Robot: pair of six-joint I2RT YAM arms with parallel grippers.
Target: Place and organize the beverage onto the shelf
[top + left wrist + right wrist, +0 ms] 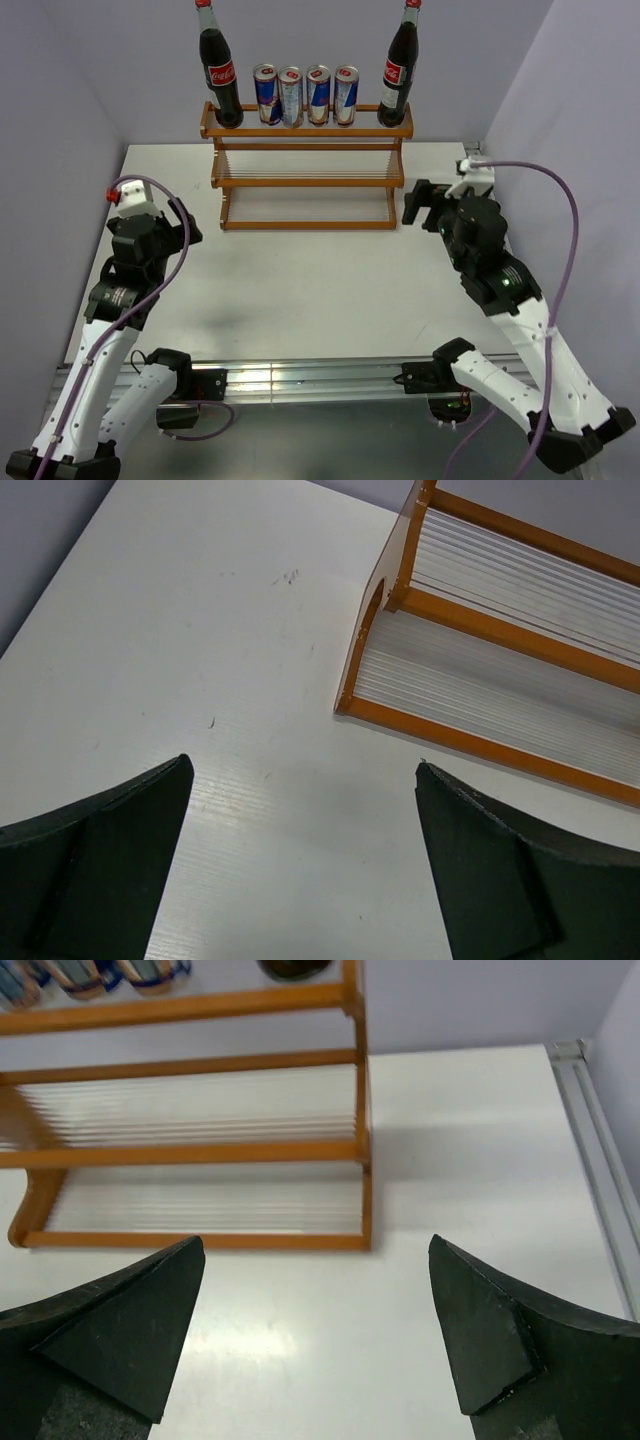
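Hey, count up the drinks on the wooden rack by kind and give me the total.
Cola bottles: 2
Cans: 4
Total: 6, all on the top tier of the rack

The white table (300, 290) bears the shelf (305, 182) near its far edge — bottles (221, 80) and cans (291, 95) atop it.
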